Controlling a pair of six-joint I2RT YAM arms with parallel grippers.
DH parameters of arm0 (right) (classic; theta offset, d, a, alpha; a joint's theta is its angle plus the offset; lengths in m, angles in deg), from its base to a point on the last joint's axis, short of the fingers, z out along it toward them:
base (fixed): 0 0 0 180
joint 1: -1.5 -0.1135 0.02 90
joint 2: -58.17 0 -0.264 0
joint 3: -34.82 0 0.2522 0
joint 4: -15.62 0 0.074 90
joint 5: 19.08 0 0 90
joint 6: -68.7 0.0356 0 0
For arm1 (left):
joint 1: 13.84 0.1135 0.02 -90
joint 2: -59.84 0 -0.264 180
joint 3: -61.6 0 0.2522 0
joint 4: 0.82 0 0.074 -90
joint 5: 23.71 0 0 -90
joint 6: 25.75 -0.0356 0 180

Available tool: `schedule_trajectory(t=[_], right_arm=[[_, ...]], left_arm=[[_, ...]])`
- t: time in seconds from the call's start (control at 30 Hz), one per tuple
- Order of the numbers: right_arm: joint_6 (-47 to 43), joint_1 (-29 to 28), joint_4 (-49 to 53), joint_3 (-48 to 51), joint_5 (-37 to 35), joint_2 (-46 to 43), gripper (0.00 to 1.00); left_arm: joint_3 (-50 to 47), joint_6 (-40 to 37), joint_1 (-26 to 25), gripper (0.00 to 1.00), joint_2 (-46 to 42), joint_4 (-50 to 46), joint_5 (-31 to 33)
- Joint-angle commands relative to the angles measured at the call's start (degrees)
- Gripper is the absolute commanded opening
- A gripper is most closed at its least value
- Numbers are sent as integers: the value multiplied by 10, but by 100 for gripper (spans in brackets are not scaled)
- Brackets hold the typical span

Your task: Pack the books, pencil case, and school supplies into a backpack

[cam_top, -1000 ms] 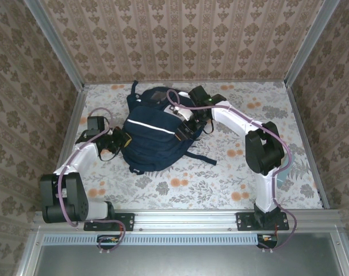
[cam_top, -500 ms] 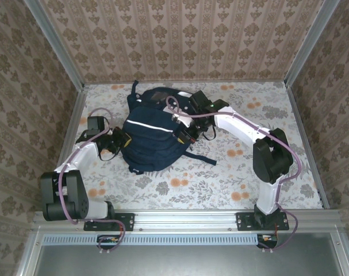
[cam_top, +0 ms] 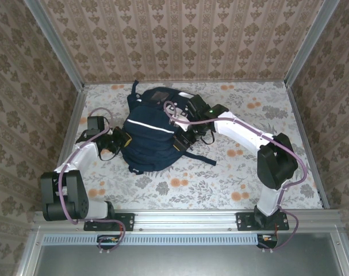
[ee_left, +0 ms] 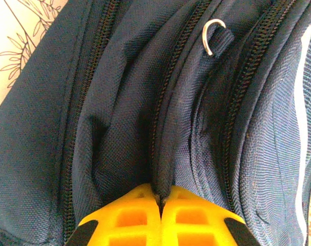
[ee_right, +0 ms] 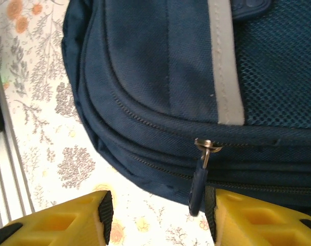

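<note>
Backpack [cam_top: 151, 135]: lying in the middle of the table [cam_top: 231, 172], between the 2 arms.

Looks late in the task, as a judgement. Full, rounded body. Zip rows along the backpack's left side drawn closed. Contents impossible to tell through the fabric, so no saying whether the books and pencil case are inside. Probably left to do: running 1 more zip along the backpack's right edge.

Left gripper [ee_left: 160, 197] at the backpack's left side: jaws pressed together, pinching a raised fold of fabric between 2 zip rows, apparently bracing the bag. Small metal ring [ee_left: 214, 37] further along that fold, untouched.

Right gripper [ee_right: 158, 205] at the backpack's right edge, below the pale stripe [ee_right: 224, 61]: jaws about half apart, gripping nothing. Zip pull [ee_right: 199, 179] hanging from its slider into the gap, just beside 1 finger, perhaps touching it. Not yet clamped.
</note>
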Motion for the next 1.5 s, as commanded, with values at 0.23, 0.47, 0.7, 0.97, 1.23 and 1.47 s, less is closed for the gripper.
schedule_trajectory(t=[0.23,0.47,0.7,0.97,1.23,1.47], right_arm=[[53,-10,-40,-31,-55,42,43],[66,-10,-50,-27,-74,36,9],[119,19,-80,-5,-208,7,0],[164,80,-89,5,-266,-21,0],[143,85,-74,13,-247,-30,0],[107,85,-67,49,-222,-59,0]], left_arm=[[0,-13,-1,0,-1,-9,5],[0,-10,-5,0,-5,-6,0],[14,-28,-13,4,-21,-7,-92],[53,-92,-23,58,-67,-94,-76],[100,-98,-38,61,-9,-33,-96],[172,-92,-73,47,102,-26,-79]])
